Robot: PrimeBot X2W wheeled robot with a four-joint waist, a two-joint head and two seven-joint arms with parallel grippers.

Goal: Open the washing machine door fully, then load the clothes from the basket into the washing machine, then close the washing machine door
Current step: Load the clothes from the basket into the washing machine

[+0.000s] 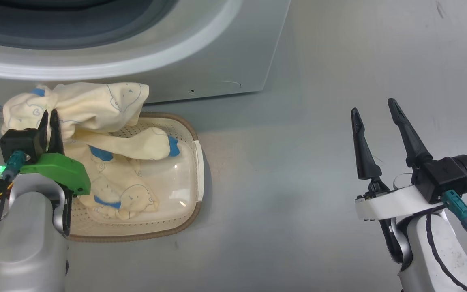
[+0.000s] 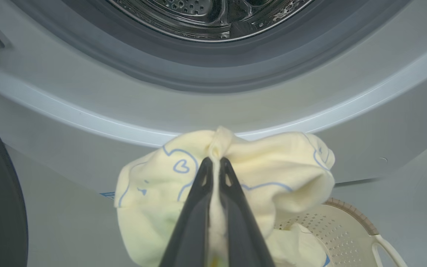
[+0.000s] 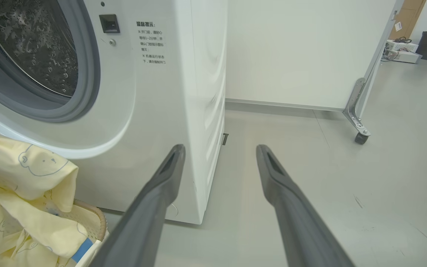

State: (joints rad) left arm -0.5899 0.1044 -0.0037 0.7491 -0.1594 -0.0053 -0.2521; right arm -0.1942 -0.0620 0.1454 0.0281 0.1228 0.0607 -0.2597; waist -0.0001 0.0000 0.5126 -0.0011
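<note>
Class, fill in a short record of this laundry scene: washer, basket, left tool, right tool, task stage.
washer: big white front-loading machine, steel drum uncovered
basket: cream perforated plastic, brown rim, on the grey floor before the washer, yellow clothes with blue cuffs inside
left tool: shut on a pale yellow soft garment with blue printed outlines, raised before the washer front
right tool: open, empty, over the floor
task stage: loading under way
</note>
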